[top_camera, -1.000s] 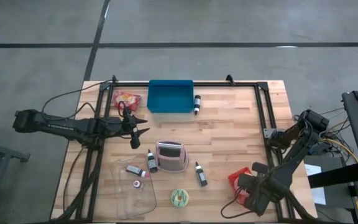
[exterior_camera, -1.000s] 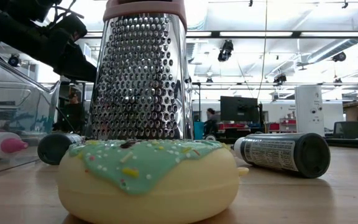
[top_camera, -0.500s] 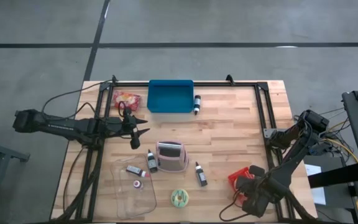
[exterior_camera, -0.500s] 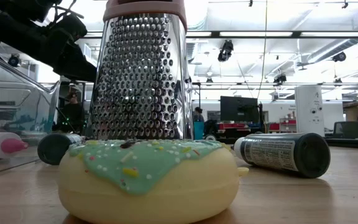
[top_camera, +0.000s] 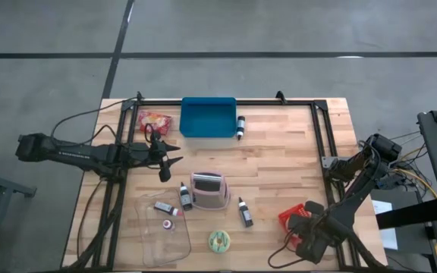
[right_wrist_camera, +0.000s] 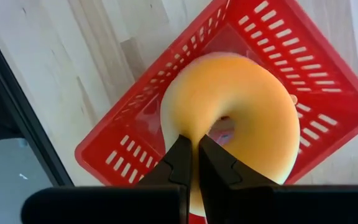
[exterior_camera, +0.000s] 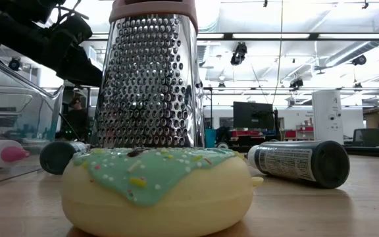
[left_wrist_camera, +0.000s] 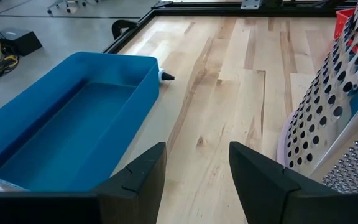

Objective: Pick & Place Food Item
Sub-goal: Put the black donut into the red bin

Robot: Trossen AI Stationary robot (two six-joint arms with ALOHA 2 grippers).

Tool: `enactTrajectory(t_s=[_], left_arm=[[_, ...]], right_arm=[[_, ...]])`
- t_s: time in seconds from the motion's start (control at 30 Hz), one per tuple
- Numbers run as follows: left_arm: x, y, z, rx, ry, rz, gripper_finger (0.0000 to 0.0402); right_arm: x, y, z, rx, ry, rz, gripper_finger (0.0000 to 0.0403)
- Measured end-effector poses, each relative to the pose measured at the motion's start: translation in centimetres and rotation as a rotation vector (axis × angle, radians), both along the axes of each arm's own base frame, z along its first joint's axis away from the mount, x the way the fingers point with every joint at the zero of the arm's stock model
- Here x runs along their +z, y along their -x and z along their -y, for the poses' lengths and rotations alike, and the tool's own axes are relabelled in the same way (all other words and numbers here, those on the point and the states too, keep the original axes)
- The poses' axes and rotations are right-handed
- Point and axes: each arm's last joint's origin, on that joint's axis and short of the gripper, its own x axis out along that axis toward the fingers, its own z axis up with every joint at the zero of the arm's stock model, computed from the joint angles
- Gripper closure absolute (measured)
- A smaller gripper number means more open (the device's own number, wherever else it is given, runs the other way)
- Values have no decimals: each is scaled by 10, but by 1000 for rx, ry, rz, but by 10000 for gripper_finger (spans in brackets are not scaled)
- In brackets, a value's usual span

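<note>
Donut [right_wrist_camera: 232,118] on edge in basket [right_wrist_camera: 328,68], R gripper [right_wrist_camera: 194,163] pinching rim.

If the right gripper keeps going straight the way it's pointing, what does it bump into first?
Probably the orange donut lying in the red basket. The right gripper, fingers shut, is already pinching the donut's rim.

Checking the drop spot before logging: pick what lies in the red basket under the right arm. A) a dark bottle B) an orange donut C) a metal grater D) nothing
B, since the right wrist view shows an orange donut lying inside the red basket, with the right tool shut on the donut's rim.
</note>
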Motion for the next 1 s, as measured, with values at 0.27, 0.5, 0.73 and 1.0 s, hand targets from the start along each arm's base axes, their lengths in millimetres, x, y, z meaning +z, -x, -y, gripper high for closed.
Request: enactTrajectory(t_s=[0.27,0.5,0.73,1.0], left_arm=[[0,0,0,-2,1,0,225],[0,0,0,-2,1,0,225],[0,0,0,-3,2,0,225],[0,0,0,-6,3,0,225]], right_arm=[[0,0,1,2,18,17,394],[1,-1,0,1,13,19,394],[0,0,0,1,-5,-7,394],[0,0,1,10,12,12,394]])
